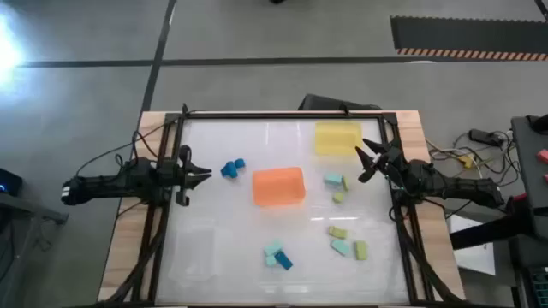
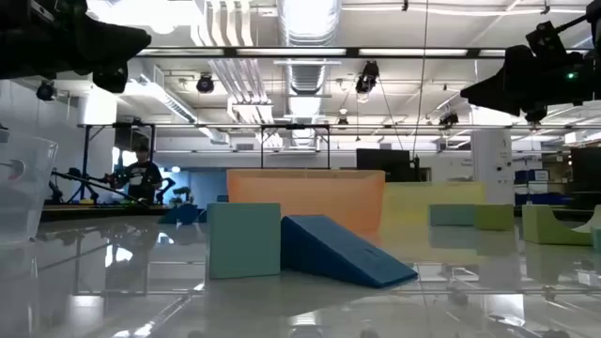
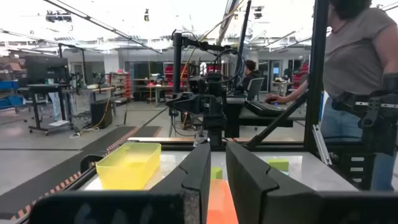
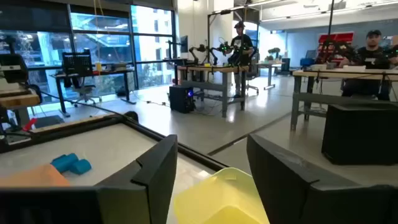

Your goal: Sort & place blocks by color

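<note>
Small blocks lie flat on the white table: two dark blue ones [image 1: 233,168] left of the orange tray, a teal [image 1: 333,180] and a yellow-green one [image 1: 339,197] right of it, a yellow-green and teal group [image 1: 346,241] toward the near right, and a teal [image 1: 273,252] and a dark blue block [image 1: 283,262] near the front edge. In the low view that dark blue block [image 2: 343,252] lies beside the teal one [image 2: 244,240]. My left gripper [image 1: 205,176] hovers left of the dark blue pair, open by a narrow gap. My right gripper [image 1: 363,161] hangs partly open beside the yellow tray.
The orange tray [image 1: 278,186] sits mid-table, the yellow tray [image 1: 338,139] at the far right, and a clear tray [image 1: 195,248] at the near left. A dark frame [image 1: 282,114] edges the table. People stand and sit in the room beyond [image 3: 354,56].
</note>
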